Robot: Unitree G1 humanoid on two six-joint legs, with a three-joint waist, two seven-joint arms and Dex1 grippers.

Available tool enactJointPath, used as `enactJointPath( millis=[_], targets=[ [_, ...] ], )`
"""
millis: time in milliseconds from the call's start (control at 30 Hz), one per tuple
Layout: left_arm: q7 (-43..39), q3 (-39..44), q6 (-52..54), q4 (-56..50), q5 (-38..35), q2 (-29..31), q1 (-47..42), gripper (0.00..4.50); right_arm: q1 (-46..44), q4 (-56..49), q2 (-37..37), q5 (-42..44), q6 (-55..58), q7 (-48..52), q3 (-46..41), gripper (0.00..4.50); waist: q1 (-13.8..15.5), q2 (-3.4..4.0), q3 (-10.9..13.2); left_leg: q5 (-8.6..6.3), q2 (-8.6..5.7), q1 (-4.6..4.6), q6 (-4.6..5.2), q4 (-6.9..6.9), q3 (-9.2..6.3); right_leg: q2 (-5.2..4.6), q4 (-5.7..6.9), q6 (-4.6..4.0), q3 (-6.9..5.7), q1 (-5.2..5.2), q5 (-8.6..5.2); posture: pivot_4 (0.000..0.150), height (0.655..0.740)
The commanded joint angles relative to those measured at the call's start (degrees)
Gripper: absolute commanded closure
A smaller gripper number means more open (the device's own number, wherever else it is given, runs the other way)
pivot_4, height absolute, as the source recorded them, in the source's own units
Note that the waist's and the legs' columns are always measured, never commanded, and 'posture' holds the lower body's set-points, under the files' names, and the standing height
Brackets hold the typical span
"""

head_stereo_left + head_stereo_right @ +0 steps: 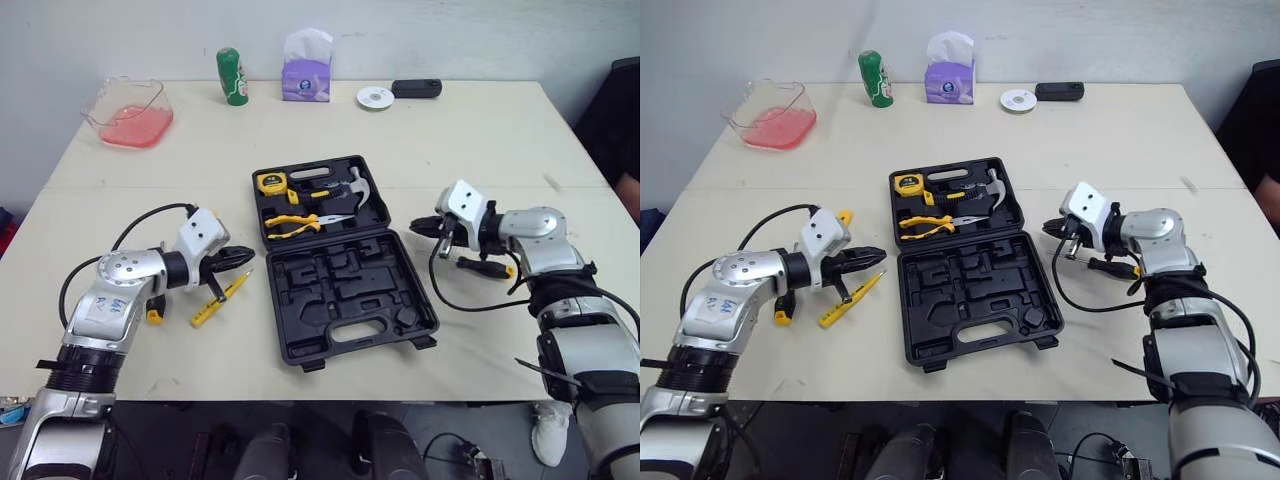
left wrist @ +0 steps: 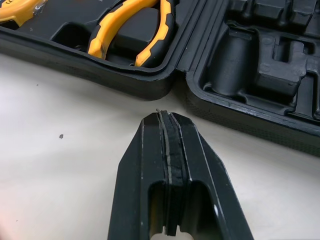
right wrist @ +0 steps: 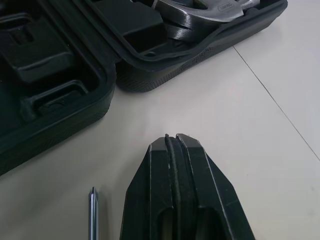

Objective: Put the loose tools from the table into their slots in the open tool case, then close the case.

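1. Left gripper (image 2: 167,120): fingers pressed together, holding nothing, just left of the open tool case (image 1: 350,292).
2. Right gripper (image 3: 172,142): likewise clamped together and empty, just right of the case.
3. Yellow screwdriver (image 1: 222,298) lies just beside the left gripper; black screwdriver (image 1: 485,266) beside the right.

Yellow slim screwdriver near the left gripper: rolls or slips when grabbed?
Probably rigid and light: the yellow slim screwdriver is a thin straight stick lying flat on the beige table. Its seemingly round body may roll if nudged sideways. Lying so low, it likely leaves little for the jaws to catch.
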Motion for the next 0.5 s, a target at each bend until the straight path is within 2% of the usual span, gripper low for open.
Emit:
enactJointPath(
  millis=[33,133,500],
  targets=[
    [0.30,0.24,0.45,0.35,0.19,-1.05,-1.57,4.48,-1.76,0.70,0.69,-1.08,-1.58,-1.29,0.18,4.50,-0.01,0.00,0.00,0.00,0.00,0.00,0.00,0.00,0.00,0.00,0.00,0.00,0.00,0.00,0.00,0.150,0.7400],
    [0.02,-0.20,2.32,1.28,-0.16,-2.29,-2.58,4.48,-2.10,1.13,1.67,-1.30,-1.11,-0.76,0.17,4.50,-0.01,0.00,0.00,0.00,0.00,-0.03,0.00,0.01,-0.02,0.00,-0.01,0.00,0.01,0.00,0.00,0.150,0.7400],
    [0.55,-3.48,-0.99,8.88,4.08,-6.47,-7.90,4.48,-2.50,1.08,4.71,-2.85,-3.18,-2.42,0.74,4.50,-0.03,0.00,0.00,0.00,0.00,-0.05,0.00,0.11,-0.07,0.07,0.03,0.00,0.01,0.00,0.00,0.150,0.7400]
  ],
)
